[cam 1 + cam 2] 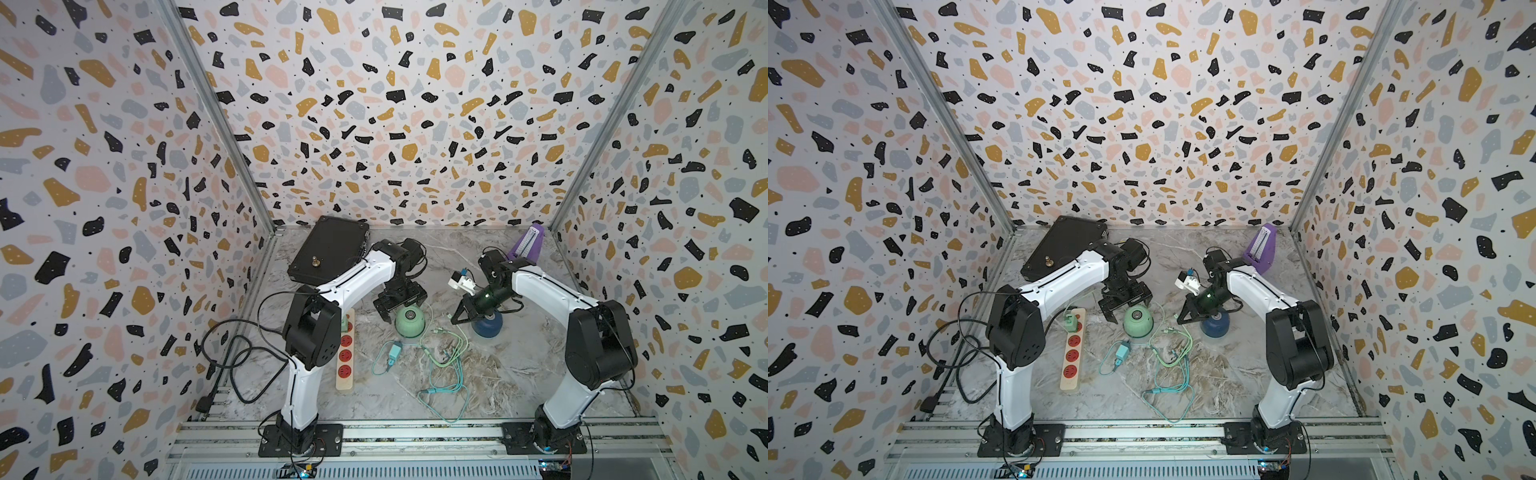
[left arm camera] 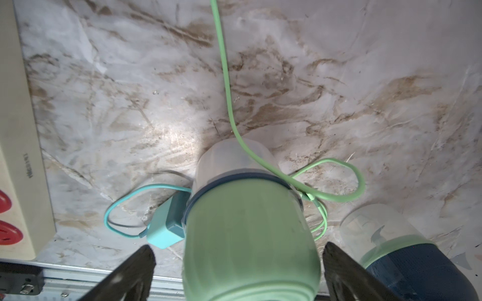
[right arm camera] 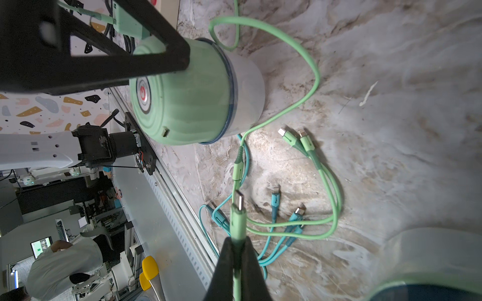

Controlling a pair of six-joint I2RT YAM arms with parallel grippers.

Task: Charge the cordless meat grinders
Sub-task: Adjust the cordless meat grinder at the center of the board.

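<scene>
1. Terrazzo-print walls [image 1: 395,104] closed the cell in on three sides, with metal posts in the back corners.
2. The desk [image 1: 519,374] was marble-patterned and smudged brown. A metal rail [image 1: 415,434] along its front edge carried both arm bases.
3. A black case [image 1: 328,249] lay at the back left, its near edge hidden by the left arm. A purple metronome [image 1: 525,245] stood at the back right.
4. A strip [image 1: 344,365] of red sockets lay beside the left arm, which hid its far end in that top view.
5. The green grinder [image 1: 409,322] stood upright mid-desk on its clear cup. The left pincer [image 2: 240,249] gaped wide around it, with a gap showing on each side.
6. The navy grinder [image 1: 487,328] stood near it, toward the right arm. The right pincer partly covered its top in both top views, and both wrist views cut it off.
7. The right pincer [image 3: 236,247] was clamped tight on the green cable's plug [image 3: 238,208], which pointed toward the green grinder but was apart from it.
8. The green cable [image 3: 318,75] and teal cable [image 3: 274,206] lay tangled in front of the grinders, their spare plug ends loose. A teal adapter [image 2: 164,226] lay near the green grinder.
9. Beyond the rail, the right wrist view showed a person [image 3: 65,260] in a pale shirt, too blurred to make out further.
</scene>
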